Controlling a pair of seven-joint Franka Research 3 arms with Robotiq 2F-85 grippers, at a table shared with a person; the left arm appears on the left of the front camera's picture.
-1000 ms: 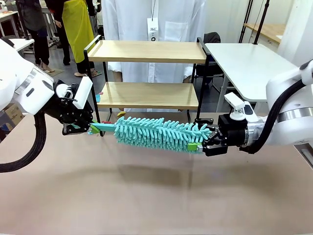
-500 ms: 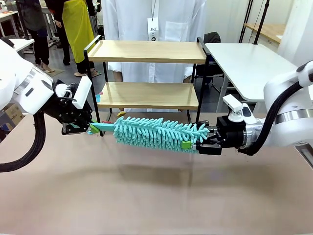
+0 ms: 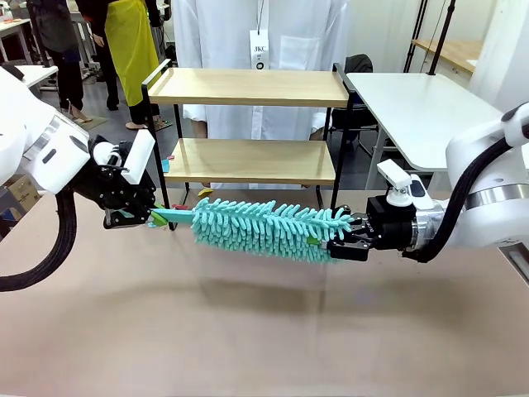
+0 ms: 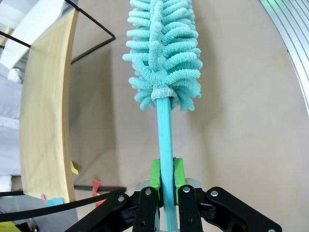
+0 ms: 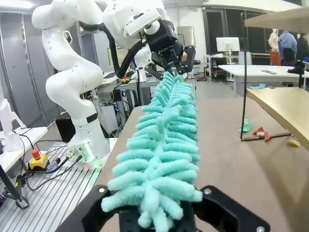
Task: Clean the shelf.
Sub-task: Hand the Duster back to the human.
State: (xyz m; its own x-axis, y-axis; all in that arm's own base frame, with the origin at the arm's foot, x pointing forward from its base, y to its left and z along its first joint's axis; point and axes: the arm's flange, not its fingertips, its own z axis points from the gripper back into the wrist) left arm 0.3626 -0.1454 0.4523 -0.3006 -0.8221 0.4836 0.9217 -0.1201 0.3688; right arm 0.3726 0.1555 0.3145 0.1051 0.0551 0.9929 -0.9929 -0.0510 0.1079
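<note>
The shelf (image 3: 248, 124) stands just beyond both grippers, its two wooden boards bare and not yet touched by anything. Between me and it hangs the teal duster (image 3: 264, 227), stretched level above the table (image 3: 248, 331). My left gripper (image 3: 140, 217) has its jaws clamped tight on the thin handle; my right gripper (image 3: 335, 246) is pinched shut into the fluffy tip at the other end.

I'd judge this a handover or a re-grip. To do it well, one arm should own the duster by its tip; the right is squeezing soft fibres, which will slip under any pull. Best let the handle go before I swing toward the boards.

The left wrist view gives me what the front cannot: green pads (image 4: 155, 175) squarely either side of the handle. The right wrist view shows coloured scraps (image 5: 260, 131) lying under the shelf.
</note>
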